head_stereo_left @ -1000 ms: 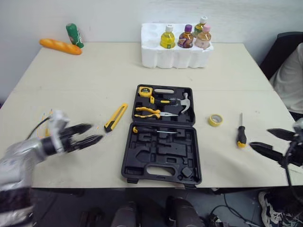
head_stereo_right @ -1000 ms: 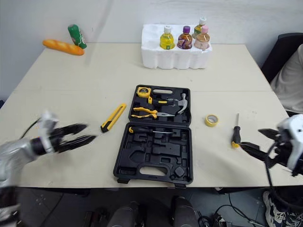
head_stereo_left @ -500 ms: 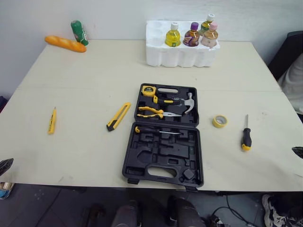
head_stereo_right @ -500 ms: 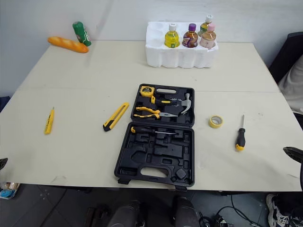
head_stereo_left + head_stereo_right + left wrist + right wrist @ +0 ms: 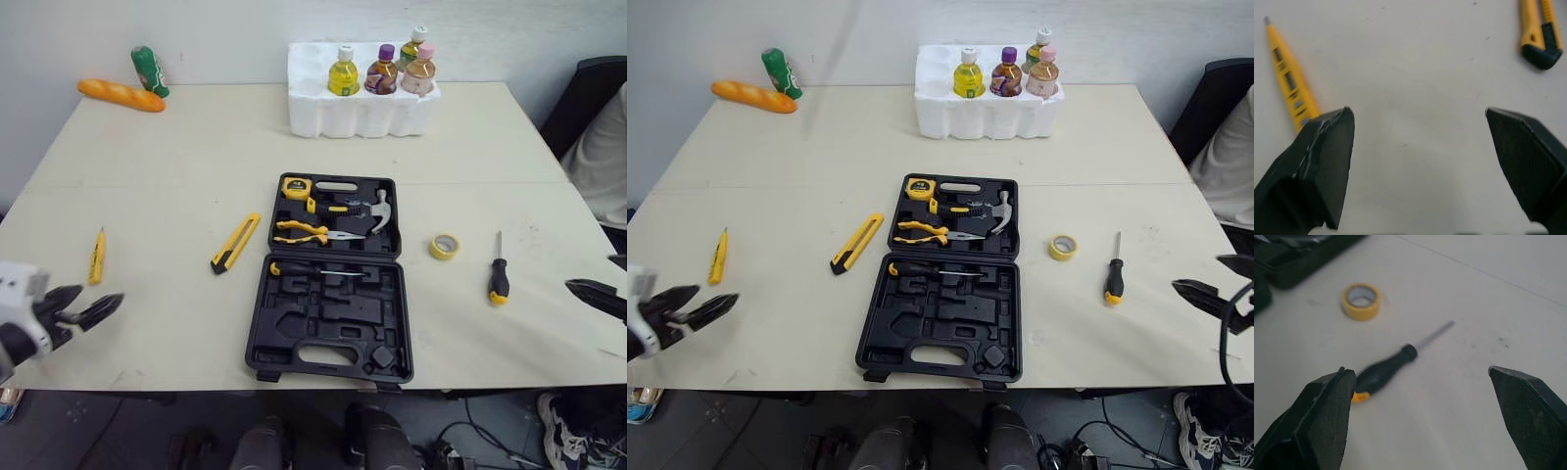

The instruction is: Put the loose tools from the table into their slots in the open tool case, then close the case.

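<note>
The open black tool case point(image 5: 333, 323) lies at the table's middle, with a tape measure, hammer and pliers point(image 5: 309, 232) in its lid. Loose on the table are a yellow utility knife point(image 5: 236, 243) left of the case, a yellow tester pen point(image 5: 96, 257) farther left, and a yellow tape roll point(image 5: 445, 246) and a black screwdriver point(image 5: 499, 276) to the right. My left gripper point(image 5: 98, 298) hovers open near the front left edge, just short of the pen point(image 5: 1290, 83). Open as well, my right gripper point(image 5: 1195, 272) sits right of the screwdriver point(image 5: 1391, 367), apart from it.
A white foam tray point(image 5: 333, 116) with several bottles stands at the back. A bread loaf point(image 5: 122, 95) and a green can point(image 5: 149, 70) lie at the back left. A person's sleeve point(image 5: 600, 157) and a dark chair are past the right edge.
Both grippers pulled back to the picture's edges and have come in again. The left one is now farther left, by the pen; the right one is farther right. The tools have not moved.
</note>
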### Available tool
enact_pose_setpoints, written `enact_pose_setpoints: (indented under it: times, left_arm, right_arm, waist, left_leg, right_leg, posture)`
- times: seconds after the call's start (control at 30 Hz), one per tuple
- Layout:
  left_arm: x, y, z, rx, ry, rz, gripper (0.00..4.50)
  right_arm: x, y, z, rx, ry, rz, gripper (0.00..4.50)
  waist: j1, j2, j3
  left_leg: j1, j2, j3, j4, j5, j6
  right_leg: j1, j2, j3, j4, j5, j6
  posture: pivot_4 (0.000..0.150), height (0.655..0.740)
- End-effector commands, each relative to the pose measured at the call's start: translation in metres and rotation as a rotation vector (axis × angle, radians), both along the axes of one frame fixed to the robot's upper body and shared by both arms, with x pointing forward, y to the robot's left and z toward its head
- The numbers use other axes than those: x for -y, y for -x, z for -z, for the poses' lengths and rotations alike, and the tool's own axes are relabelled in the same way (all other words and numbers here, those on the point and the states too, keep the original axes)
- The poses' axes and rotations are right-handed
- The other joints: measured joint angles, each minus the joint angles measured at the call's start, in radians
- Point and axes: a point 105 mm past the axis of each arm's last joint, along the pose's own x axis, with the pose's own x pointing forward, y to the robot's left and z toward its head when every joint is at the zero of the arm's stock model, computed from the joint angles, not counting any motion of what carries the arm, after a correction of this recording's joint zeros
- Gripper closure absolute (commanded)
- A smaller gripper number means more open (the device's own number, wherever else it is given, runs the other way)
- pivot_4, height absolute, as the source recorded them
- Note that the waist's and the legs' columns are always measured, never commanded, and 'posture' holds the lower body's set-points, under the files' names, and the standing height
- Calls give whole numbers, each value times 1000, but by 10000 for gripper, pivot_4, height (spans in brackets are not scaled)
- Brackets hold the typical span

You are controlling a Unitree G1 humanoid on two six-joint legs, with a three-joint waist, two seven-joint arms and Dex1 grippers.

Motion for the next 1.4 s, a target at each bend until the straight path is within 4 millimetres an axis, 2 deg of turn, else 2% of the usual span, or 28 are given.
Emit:
enact_pose_setpoints:
  times: [0.03,0.13,0.2,0.27,0.37,0.47,0.53,0.6,0.67,0.83,0.93,1.07,1.13,1.4]
  left_arm:
    - [15,-11,-8,5,22,-52,298]
    - [14,-19,-7,-9,43,-188,298]
    - [14,-21,-8,-16,53,-264,298]
    - [23,-22,-11,-18,70,-265,298]
    - [29,-24,-17,-4,66,-255,298]
    - [50,-26,-30,40,100,-109,298]
    - [80,-21,-45,88,114,79,298]
    - [115,-8,-60,131,121,317,298]
    - [140,10,-70,146,136,531,298]
    - [183,49,-86,106,162,1009,298]
    - [196,60,-97,100,167,1222,298]
    - [208,60,-110,128,156,1384,298]
    - [213,51,-112,153,138,1405,298]
    - [221,27,-114,228,133,1413,298]
  right_arm:
    - [-44,3,-21,53,-36,-148,0]
    - [-86,10,-28,59,-57,-293,0]
    - [-107,16,-30,57,-54,-366,0]
    - [-117,19,-33,57,-57,-395,0]
    - [-118,17,-33,61,-64,-357,0]
    - [-112,17,-24,37,-65,-296,0]
    - [-101,13,-15,30,-70,-196,0]
    - [-88,10,-4,18,-77,-60,0]
    - [-82,12,7,-3,-101,50,0]
    - [-82,14,39,-50,-144,276,0]
    - [-70,7,53,-46,-166,464,0]
    - [-58,0,70,-56,-199,610,0]
    - [-53,-8,77,-52,-215,643,0]
    - [-33,-36,99,-27,-235,759,0]
  waist:
    - [-2,0,0]
    - [-2,-1,0]
    - [0,-4,1]
    - [7,-9,0]
    - [17,-14,-1]
    - [24,-15,-1]
    - [30,-16,-2]
    - [32,-16,-1]
    - [31,-16,-1]
    - [18,-15,-1]
    - [14,-15,-1]
    - [17,-12,-3]
    - [17,-12,-3]
    - [0,-11,-3]
  left_leg:
    - [0,0,0,1,0,0]
    - [1,0,0,2,2,1]
    - [1,0,0,2,3,1]
    - [1,0,0,3,3,1]
    - [0,0,0,4,3,1]
    - [0,0,0,5,3,2]
    - [-1,0,-1,5,3,2]
    - [-1,0,-1,5,3,1]
    - [-2,-1,-1,6,2,0]
    - [1,0,0,5,5,-3]
    - [2,1,1,5,5,-6]
    - [2,1,0,5,7,-7]
    - [2,1,0,5,9,-3]
    - [1,2,1,5,11,0]
  right_leg:
    - [0,0,0,1,0,0]
    - [0,1,1,4,0,0]
    - [0,1,1,5,0,0]
    - [0,1,0,6,0,0]
    - [0,1,0,7,0,0]
    - [1,1,1,6,0,0]
    - [1,1,0,6,0,0]
    - [0,1,0,5,0,0]
    - [0,0,0,4,0,0]
    - [0,3,1,7,-2,-3]
    - [0,5,3,10,-2,-4]
    - [0,8,4,11,-2,-5]
    - [-1,15,6,10,-2,-5]
    - [-1,17,7,10,-2,-4]
  posture:
    - [1500,7367]
    - [1500,7367]
    - [1500,7367]
    - [1500,7367]
    - [1500,7367]
    - [1500,7367]
    - [1500,7367]
    - [1500,7367]
    - [1500,7367]
    - [1500,7367]
    - [1500,7367]
    - [1500,7367]
    - [1500,7367]
    - [1500,7367]
